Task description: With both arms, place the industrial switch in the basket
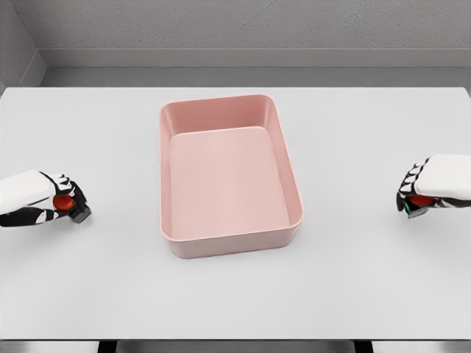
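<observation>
A pink rectangular basket (294,176) stands in the middle of the white table, with nothing inside it. At the left edge my left hand (65,200) is shut on a small dark industrial switch with a red button (73,206), low over the table. At the right edge my right hand (413,197) is curled around a second dark switch with a red button (419,204), also just above the tabletop. Both hands are well apart from the basket, one on each side.
The white table (235,301) reaches across the whole view, with its front edge near the bottom. A grey wall runs behind its far edge.
</observation>
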Available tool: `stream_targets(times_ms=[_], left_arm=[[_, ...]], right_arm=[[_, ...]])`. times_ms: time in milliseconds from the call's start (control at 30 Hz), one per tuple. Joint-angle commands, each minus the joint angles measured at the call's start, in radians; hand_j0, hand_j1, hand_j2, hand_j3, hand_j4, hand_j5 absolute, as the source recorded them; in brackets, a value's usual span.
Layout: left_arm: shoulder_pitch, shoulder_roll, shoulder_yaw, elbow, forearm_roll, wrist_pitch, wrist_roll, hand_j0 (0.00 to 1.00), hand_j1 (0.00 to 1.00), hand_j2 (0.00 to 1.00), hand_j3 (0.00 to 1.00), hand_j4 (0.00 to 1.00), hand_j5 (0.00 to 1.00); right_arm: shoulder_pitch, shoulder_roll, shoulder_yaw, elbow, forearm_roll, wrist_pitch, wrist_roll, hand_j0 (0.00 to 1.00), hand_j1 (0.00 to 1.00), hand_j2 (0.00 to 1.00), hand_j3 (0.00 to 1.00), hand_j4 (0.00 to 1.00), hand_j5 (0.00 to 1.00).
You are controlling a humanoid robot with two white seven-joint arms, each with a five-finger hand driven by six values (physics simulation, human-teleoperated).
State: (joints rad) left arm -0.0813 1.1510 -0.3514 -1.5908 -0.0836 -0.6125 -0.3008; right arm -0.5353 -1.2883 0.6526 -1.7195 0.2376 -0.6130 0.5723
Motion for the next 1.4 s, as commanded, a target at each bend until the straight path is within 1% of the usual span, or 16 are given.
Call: stream_targets(times_ms=[0, 300, 400, 467, 667, 733, 833, 933, 1000, 1167, 1367], left_arm=[[0.000, 0.004, 0.002, -0.005, 0.010, 0.002, 0.000, 0.47, 0.47, 0.47, 0.47, 0.47, 0.47], [-0.002, 0.006, 0.019, -0.023, 0.011, 0.002, 0.003, 0.47, 0.47, 0.47, 0.47, 0.47, 0.47], [-0.023, -0.001, 0.023, -0.034, 0.011, 0.002, 0.005, 0.47, 0.47, 0.47, 0.47, 0.47, 0.47], [-0.031, -0.002, 0.023, -0.035, 0.011, 0.002, 0.003, 0.47, 0.47, 0.47, 0.47, 0.47, 0.47], [-0.055, -0.004, 0.023, -0.037, 0.011, 0.002, 0.005, 0.47, 0.47, 0.47, 0.47, 0.47, 0.47], [-0.061, -0.004, 0.023, -0.061, 0.011, 0.002, 0.005, 0.47, 0.47, 0.47, 0.47, 0.47, 0.47], [-0.069, -0.005, 0.023, -0.080, 0.011, 0.002, 0.005, 0.47, 0.47, 0.47, 0.47, 0.47, 0.47], [-0.078, -0.019, 0.022, -0.081, 0.011, 0.002, 0.005, 0.47, 0.47, 0.47, 0.47, 0.47, 0.47], [-0.084, -0.019, 0.022, -0.081, 0.011, 0.002, 0.005, 0.47, 0.47, 0.47, 0.47, 0.47, 0.47], [-0.100, -0.019, 0.022, -0.115, 0.011, 0.002, 0.005, 0.47, 0.47, 0.47, 0.47, 0.47, 0.47], [-0.121, -0.027, 0.022, -0.124, 0.011, 0.002, 0.005, 0.47, 0.47, 0.47, 0.47, 0.47, 0.47]], right_arm=[[-0.003, 0.001, -0.001, -0.006, -0.004, 0.002, 0.000, 0.56, 0.56, 0.56, 0.56, 0.56, 0.56], [-0.031, 0.006, 0.001, -0.017, -0.004, 0.002, 0.000, 0.56, 0.56, 0.56, 0.56, 0.56, 0.56], [-0.043, 0.010, 0.001, -0.020, -0.004, 0.002, 0.000, 0.56, 0.56, 0.56, 0.56, 0.56, 0.56], [-0.058, 0.014, 0.001, -0.020, -0.004, 0.002, 0.000, 0.56, 0.56, 0.56, 0.56, 0.56, 0.56], [-0.075, 0.021, 0.001, -0.032, -0.004, 0.002, 0.000, 0.56, 0.56, 0.56, 0.56, 0.56, 0.56], [-0.086, 0.021, 0.001, -0.034, -0.004, 0.002, 0.000, 0.56, 0.56, 0.56, 0.56, 0.56, 0.56], [-0.101, 0.035, 0.002, -0.034, -0.006, 0.002, 0.000, 0.56, 0.56, 0.56, 0.56, 0.56, 0.56], [-0.111, 0.047, 0.002, -0.046, -0.004, 0.002, 0.000, 0.56, 0.56, 0.56, 0.56, 0.56, 0.56], [-0.118, 0.066, 0.004, -0.046, -0.006, 0.002, 0.023, 0.56, 0.56, 0.56, 0.56, 0.56, 0.56], [-0.146, 0.092, 0.004, -0.046, -0.007, 0.002, 0.024, 0.56, 0.56, 0.56, 0.56, 0.56, 0.56], [-0.172, 0.106, 0.004, -0.046, -0.007, 0.002, 0.024, 0.56, 0.56, 0.56, 0.56, 0.56, 0.56]])
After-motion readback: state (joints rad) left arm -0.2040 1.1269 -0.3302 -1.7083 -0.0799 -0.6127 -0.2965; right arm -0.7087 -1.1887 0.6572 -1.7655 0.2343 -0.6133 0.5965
